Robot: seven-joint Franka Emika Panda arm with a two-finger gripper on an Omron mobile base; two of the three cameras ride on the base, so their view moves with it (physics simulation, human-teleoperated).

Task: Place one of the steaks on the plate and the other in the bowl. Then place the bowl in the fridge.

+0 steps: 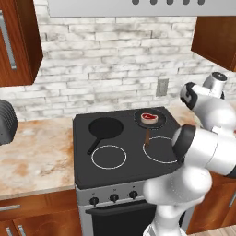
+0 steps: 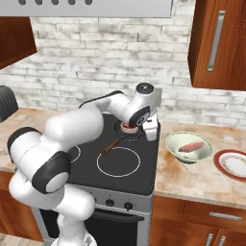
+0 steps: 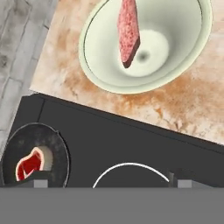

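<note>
Steaks number two. One pale pink steak lies tilted in the greenish-white bowl on the counter, beside the red-rimmed plate. One red steak with a whitish edge sits in a small dark pan on the stove. Two pans show; the second pan holds nothing. The gripper is spread wide, holding nothing. No writing can be read.

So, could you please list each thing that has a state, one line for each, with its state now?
Pale steak: lying in the bowl.
Red steak: in the small pan, not yet moved.
Bowl: on the counter, holding one steak.
Plate: on the counter, nothing on it.
Large pan: on the stove, nothing in it.
Gripper: open, holding nothing.
</note>
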